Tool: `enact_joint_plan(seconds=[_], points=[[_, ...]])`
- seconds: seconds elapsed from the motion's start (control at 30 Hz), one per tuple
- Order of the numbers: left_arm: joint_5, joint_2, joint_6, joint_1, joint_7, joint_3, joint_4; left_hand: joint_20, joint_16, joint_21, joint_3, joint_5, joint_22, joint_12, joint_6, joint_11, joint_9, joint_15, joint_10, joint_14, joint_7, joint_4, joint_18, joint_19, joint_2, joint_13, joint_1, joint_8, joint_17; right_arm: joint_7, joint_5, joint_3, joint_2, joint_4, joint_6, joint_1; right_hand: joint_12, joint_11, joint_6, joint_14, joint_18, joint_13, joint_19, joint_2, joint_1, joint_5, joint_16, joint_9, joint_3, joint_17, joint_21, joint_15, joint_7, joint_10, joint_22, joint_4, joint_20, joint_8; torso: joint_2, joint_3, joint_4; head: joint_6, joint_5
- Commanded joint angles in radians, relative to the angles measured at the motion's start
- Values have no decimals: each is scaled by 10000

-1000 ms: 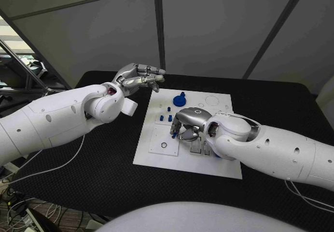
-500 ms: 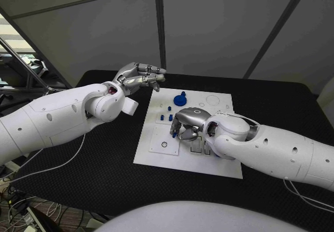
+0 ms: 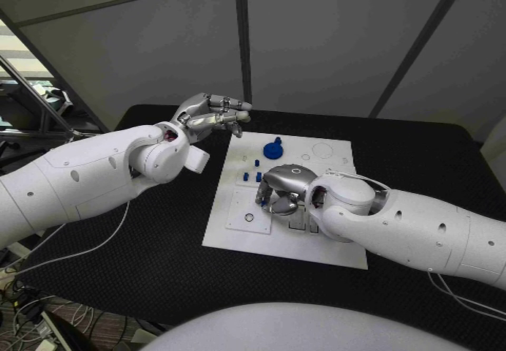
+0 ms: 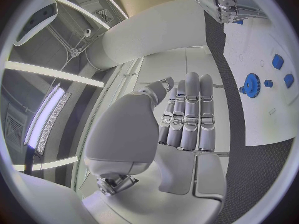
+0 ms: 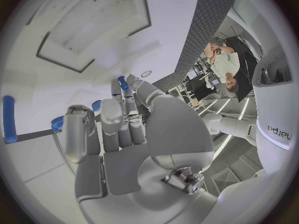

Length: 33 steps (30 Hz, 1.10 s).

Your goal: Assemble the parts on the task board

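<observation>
Right hand (image 3: 283,184) shifted slightly left, pinching blue part (image 5: 123,82) above task board (image 3: 238,232); left hand (image 3: 211,113) partly open, empty

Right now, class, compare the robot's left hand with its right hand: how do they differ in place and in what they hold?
The left hand hangs over the black table, beside the white board; the right hand sits low over the board's middle. The left hand's fingers curl on nothing; the right hand pinches a small blue part. Both are silver hands on white arms.

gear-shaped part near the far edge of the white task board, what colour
Blue; the round gear-shaped part shows best in the left wrist view.
</observation>
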Motion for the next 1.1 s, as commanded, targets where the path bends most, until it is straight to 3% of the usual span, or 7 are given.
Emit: enact_joint_plan(seconds=[0.03, 0.17, 0.37, 0.53, 0.8, 1.0, 1.1], points=[[58, 11, 103, 15, 11, 9, -4, 27, -61, -68, -43, 16, -10, 21, 16, 36, 10, 36, 4, 42, 48, -11, -129, 45, 103, 10, -34, -36, -16, -13, -98, -52, -19, -67, -299, -42, -39, 186, -574, -207, 134, -29, -219, -372, 34, -131, -493, -207, -105, -705, -621, 184, -4, -865, 378, -120, 190, -42, -5, 2, -7, -2, 8], [58, 12, 128, 15, -5, 9, -12, 29, -69, -78, -51, 9, -15, 20, 11, 39, 14, 38, -2, 41, 49, -12, -129, 46, 108, 15, -38, -44, -19, 68, -99, -58, -55, -80, -823, -42, 38, 312, -843, -525, 318, -7, -643, -470, 133, -141, -1251, -224, -281, -1798, -1280, 273, -85, -1451, -329, -192, 342, -29, -7, 6, -4, 24, 19], [58, 9, 162, 14, -26, 9, -28, 30, -74, -84, -57, -2, -19, 19, 8, 40, 17, 40, -7, 40, 51, -12, -129, 46, 108, 18, -42, -49, -20, 238, -99, -59, -180, 38, -1248, -44, 64, 316, -856, -527, 321, -3, -643, -492, 151, -124, -1283, -219, -332, -1852, -1293, 282, -146, -1485, -337, -207, 355, -20, -7, 10, -7, 58, 29], [58, 7, 192, 13, -50, 9, -56, 32, -81, -92, -65, -19, -23, 18, 5, 42, 21, 42, -13, 39, 52, -13, -130, 45, 111, 21, -46, -55, -22, 518, -13, -57, -440, 278, -2006, -56, 131, 301, -835, -484, 307, 10, -591, -539, 160, -86, -1257, -211, -413, -1840, -1242, 272, -195, -1447, -276, -228, 358, -9, -7, 13, -4, 95, 15], [58, -17, 223, 6, -76, 7, -79, 34, -87, -100, -71, -37, -28, 18, 3, 43, 25, 44, -17, 37, 53, -14, -130, 45, 115, 25, -48, -60, -24, 602, 260, -15, -1349, 968, -2570, -58, 212, 275, -750, -444, 298, 19, -550, -566, 186, -56, -1268, -197, -489, -1890, -1216, 251, -188, -1384, -245, -251, 347, 17, -14, 4, -14, 177, -43], [58, -25, 243, -6, -100, -1, -96, 34, -87, -100, -71, -37, -28, 18, 3, 43, 25, 44, -17, 37, 53, -14, -130, 45, 115, 25, -48, -60, -24, 49, 581, 562, -2206, 1276, -1730, 1, 247, 263, -730, -400, 283, 12, -505, -654, 150, -61, -1238, -199, -613, -1870, -1173, 241, -207, -1386, -196, -246, 334, 8, -6, 0, -28, 306, -235], [58, -20, 251, -14, -106, -5, -100, 34, -87, -100, -71, -37, -28, 18, 3, 43, 25, 44, -17, 37, 53, -14, -130, 45, 115, 25, -48, -60, -24, -165, 597, 704, -2435, 1239, -1358, 56, 240, 269, -747, -396, 302, 0, -536, -731, 153, -84, -1278, -206, -752, -1951, -1247, 244, -269, -1476, -276, -233, 330, -9, -6, -1, -32, 356, -303]])
